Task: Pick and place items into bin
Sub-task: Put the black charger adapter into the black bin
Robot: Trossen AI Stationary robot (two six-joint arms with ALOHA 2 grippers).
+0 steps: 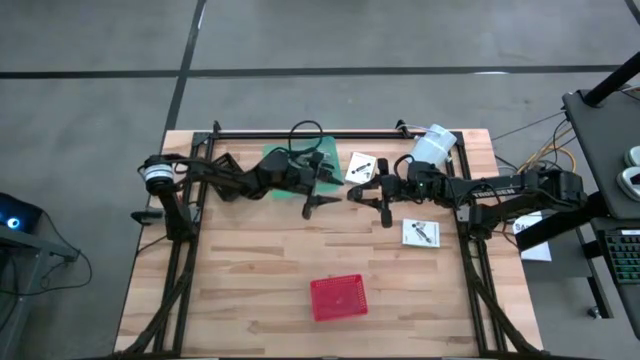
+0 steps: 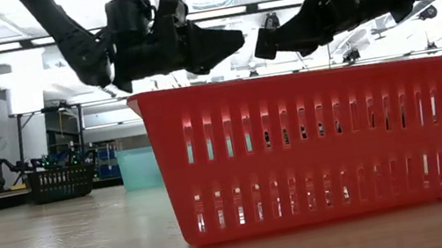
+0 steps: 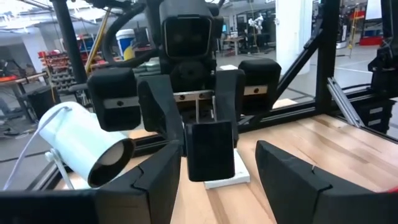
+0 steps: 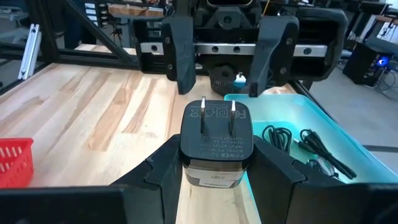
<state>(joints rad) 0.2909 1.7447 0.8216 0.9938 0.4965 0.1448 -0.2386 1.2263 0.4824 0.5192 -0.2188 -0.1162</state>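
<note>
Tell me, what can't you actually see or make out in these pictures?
- What lies inside the red basket: in the low view its wall hides it, and in the high view it is too small to tell.
- The marks on the white cards: too small from above.
- The lettering on the black plug held in the right tool: too blurred to read.
- The left tool: from above, too small to tell just how far open it is.
</note>
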